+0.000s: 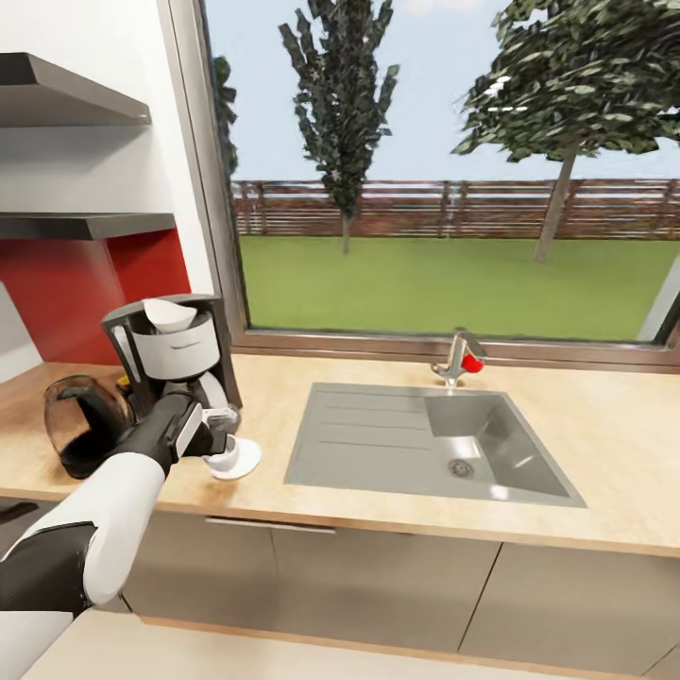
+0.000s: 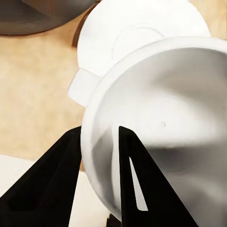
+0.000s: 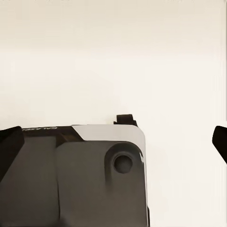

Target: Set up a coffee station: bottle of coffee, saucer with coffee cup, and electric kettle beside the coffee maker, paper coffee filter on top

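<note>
The black coffee maker (image 1: 175, 354) stands on the countertop (image 1: 604, 444) with the white paper coffee filter (image 1: 168, 314) on top. The dark glass electric kettle (image 1: 83, 425) sits just left of it. In front of the machine lies the white saucer (image 1: 247, 461) (image 2: 137, 33), and the white coffee cup (image 1: 225, 459) (image 2: 161, 123) is on or just above it. My left gripper (image 1: 217, 442) (image 2: 99, 142) is shut on the cup's wall, one finger inside the rim and one outside. My right gripper (image 3: 113, 142) is open over pale floor. The kitchen shelf (image 1: 85, 225) is bare. The bottle of coffee is hidden.
A steel sink (image 1: 425, 444) with a drainboard is set into the countertop right of the saucer, with a faucet (image 1: 458, 357) behind it. A big window runs along the back wall. A small yellowish bit (image 1: 123, 381) shows between kettle and coffee maker.
</note>
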Motion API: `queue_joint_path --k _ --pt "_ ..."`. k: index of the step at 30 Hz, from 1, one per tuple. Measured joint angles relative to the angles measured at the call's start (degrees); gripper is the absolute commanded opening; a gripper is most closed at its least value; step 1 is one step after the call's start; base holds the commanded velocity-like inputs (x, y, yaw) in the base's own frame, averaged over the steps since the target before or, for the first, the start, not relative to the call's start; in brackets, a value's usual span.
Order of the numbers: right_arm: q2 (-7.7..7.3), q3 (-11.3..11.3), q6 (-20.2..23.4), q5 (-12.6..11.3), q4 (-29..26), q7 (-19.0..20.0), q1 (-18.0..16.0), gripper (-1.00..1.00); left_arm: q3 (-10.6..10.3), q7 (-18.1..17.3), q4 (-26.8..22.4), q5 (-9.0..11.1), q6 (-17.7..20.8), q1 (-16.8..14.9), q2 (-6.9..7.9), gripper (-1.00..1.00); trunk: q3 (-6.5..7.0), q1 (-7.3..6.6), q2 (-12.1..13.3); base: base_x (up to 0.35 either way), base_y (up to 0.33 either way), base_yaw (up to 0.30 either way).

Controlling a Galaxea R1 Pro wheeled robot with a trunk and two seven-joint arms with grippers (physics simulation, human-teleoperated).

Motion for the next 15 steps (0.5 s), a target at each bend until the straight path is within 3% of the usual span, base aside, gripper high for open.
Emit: queue_joint_path --k 4,15 --pt "0.00 0.00 0.00 0.00 0.00 0.02 0.00 1.00 0.00 0.01 0.00 0.05 -0.01 0.00 0.02 -1.00 0.00 0.00 0.00 0.178 -0.106 0.000" --pt "0.00 0.00 0.01 0.00 -0.01 -0.02 0.00 1.00 0.01 0.00 0.00 0.00 0.00 0.00 0.04 -1.00 0.00 0.02 0.01 0.015 -0.008 0.000"
